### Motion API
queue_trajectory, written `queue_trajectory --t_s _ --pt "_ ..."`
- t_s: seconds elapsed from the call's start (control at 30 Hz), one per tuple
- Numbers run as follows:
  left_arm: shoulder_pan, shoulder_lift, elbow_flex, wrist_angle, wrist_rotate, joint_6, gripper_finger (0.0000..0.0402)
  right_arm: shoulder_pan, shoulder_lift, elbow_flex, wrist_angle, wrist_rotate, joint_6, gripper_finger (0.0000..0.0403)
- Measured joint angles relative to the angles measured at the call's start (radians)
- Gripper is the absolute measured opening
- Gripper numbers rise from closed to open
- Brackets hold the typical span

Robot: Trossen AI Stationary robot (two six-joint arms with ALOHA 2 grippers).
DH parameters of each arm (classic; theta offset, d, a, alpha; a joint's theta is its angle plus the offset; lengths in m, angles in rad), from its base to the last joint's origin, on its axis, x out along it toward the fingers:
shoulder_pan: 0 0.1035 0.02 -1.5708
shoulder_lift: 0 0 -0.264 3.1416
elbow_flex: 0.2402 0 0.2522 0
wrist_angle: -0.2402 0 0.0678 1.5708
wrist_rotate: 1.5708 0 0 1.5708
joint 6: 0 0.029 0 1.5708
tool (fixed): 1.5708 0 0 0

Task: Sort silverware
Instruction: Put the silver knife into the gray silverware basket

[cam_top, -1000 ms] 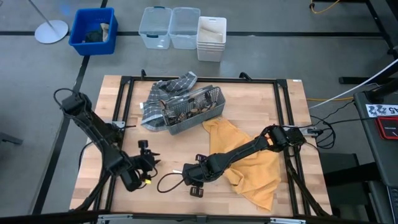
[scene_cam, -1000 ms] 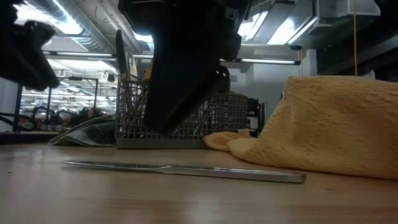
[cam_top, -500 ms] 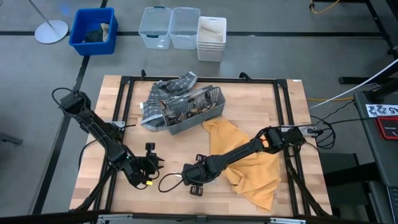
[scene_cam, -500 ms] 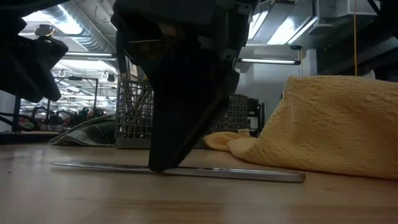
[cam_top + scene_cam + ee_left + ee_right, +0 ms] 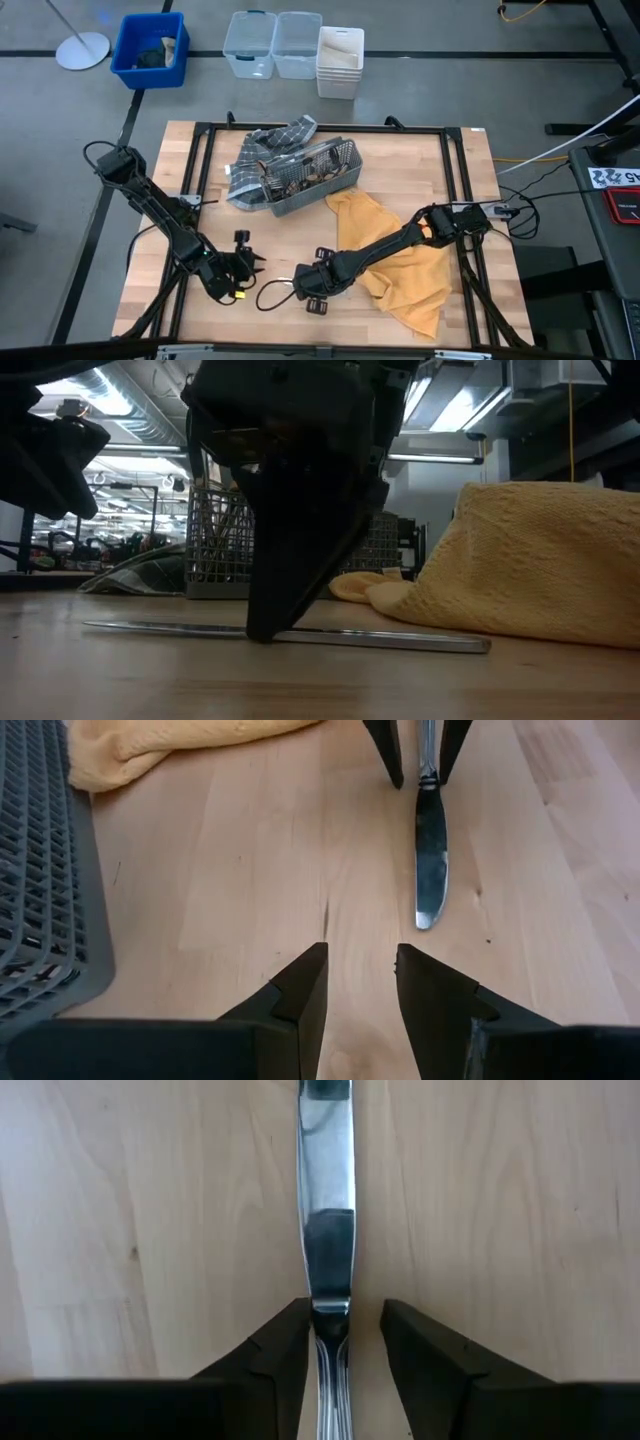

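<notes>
Right wrist view: butter knife (image 5: 328,1230) lies flat on the wooden table (image 5: 150,1230), centre frame, between the spread fingers of the right gripper (image 5: 333,1342), straddled but not pinched. High view: right arm reaches low to lower centre; left gripper (image 5: 247,268) parted, just beside it. No readable writing.

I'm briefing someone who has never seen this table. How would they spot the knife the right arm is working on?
Start from the yellow towel on the wooden table. Just off its front-left edge, the right gripper stands with open fingers straddling the knife. It is the only silverware lying flat on bare wood; the rest sits in the mesh caddy.
</notes>
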Motion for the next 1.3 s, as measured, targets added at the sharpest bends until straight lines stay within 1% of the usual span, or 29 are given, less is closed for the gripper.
queue_trajectory --t_s 0.17,0.27,0.37,0.57,0.67,0.73,0.9,1.1,1.3 --pt "0.0 0.0 0.0 -0.001 0.0 0.0 0.0108 0.0 0.015 0.003 0.004 0.005 0.0 0.0134" --pt "0.0 0.0 0.0 0.001 0.0 -0.001 0.0108 0.0 0.023 0.003 0.005 0.003 0.0 0.0124" --pt "0.0 0.0 0.0 0.004 0.0 -0.004 0.0108 0.0 0.029 0.002 0.009 0.003 0.0 0.0102" --pt "0.0 0.0 0.0 0.025 0.015 -0.003 0.0108 0.0 0.031 0.001 0.02 0.008 0.0 0.0043" --pt "-0.001 0.0 0.0 0.034 0.016 -0.004 0.0108 -0.001 0.031 0.001 0.033 0.008 0.0 0.0027" --pt "-0.001 0.0 0.0 0.054 0.017 0.0 0.0108 -0.001 0.031 0.001 0.037 0.008 0.0 0.0027" --pt "-0.001 0.0 0.001 0.087 0.017 0.014 0.0108 -0.001 0.028 0.001 0.042 0.008 0.0 0.0042" --pt "0.0 -0.02 0.001 0.13 0.017 0.013 0.0108 -0.002 0.031 0.034 0.008 0.012 0.0 0.0044" --pt "-0.004 -0.08 0.001 0.128 0.015 -0.001 0.0108 -0.007 0.042 0.097 -0.042 0.069 -0.053 0.0045"
